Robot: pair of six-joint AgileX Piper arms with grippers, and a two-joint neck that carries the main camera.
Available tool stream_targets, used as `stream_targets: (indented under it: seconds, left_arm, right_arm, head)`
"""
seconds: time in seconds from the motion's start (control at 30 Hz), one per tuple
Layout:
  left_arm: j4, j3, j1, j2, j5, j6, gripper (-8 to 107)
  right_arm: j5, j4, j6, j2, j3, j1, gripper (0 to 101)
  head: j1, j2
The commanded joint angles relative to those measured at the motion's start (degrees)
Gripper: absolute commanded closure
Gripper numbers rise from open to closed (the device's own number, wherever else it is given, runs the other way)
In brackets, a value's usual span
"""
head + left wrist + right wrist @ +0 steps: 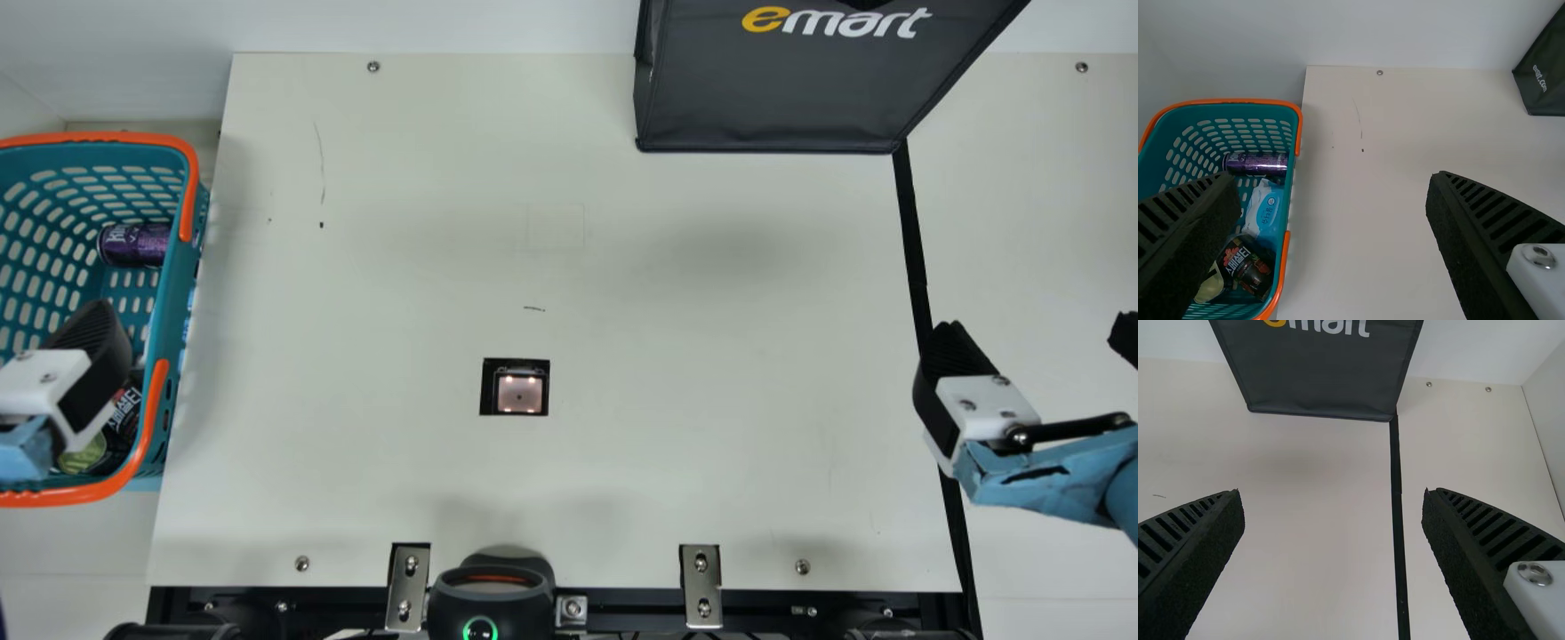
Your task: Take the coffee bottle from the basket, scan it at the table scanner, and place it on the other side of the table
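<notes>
Basket (167,307): we are seeing teal, perforated plastic walls carrying smooth orange handles (189,169).
Dark container (1248,263): lying inside the basket, near end; its glossy printed side is facing up, and we are reading it as the probable coffee bottle.
Basket contents: a purple metallic can (1255,163) is lying at the far end; a soft blue-and-white packet (1265,210) is resting between.
Left gripper (62,382): hovering above the basket's near part; its ribbed black fingers are standing wide apart, gripping nothing.
Right gripper (1036,329): hovering above the table's right side, fingers spread, holding nothing.
Scanner (520,394): a square window is sitting in a black surround, glowing pinkish.
Tabletop (711,356): we are viewing matte cream panels bearing small dark scuffs; a black strip (916,240) is running down the right side.
Bag (765,98): flat dark fabric is standing at the far edge.
Room: a plain white wall (400,22) is rising behind.
</notes>
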State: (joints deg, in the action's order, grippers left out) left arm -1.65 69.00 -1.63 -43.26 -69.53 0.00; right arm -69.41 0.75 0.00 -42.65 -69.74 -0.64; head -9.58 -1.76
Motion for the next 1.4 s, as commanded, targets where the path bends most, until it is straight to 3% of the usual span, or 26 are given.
stream_targets:
  seconds: [0.0, 0.47, 1.37]
  left_arm:
    - [0.00, 0.00, 0.00, 0.00, 0.00, 0.00, 9]
    - [0.00, 0.00, 0.00, 0.00, 0.00, 0.00, 9]
    - [0.00, 0.00, 0.00, 0.00, 0.00, 0.00, 9]
  right_arm:
    - [0.00, 0.00, 0.00, 0.00, 0.00, 0.00, 6]
    - [0.00, 0.00, 0.00, 0.00, 0.00, 0.00, 6]
    - [-0.06, 0.00, 0.00, 0.00, 0.00, 0.00, 6]
  head:
    - [1.66, 1.52]
    - [1.66, 20.18]
    - [1.66, 20.18]
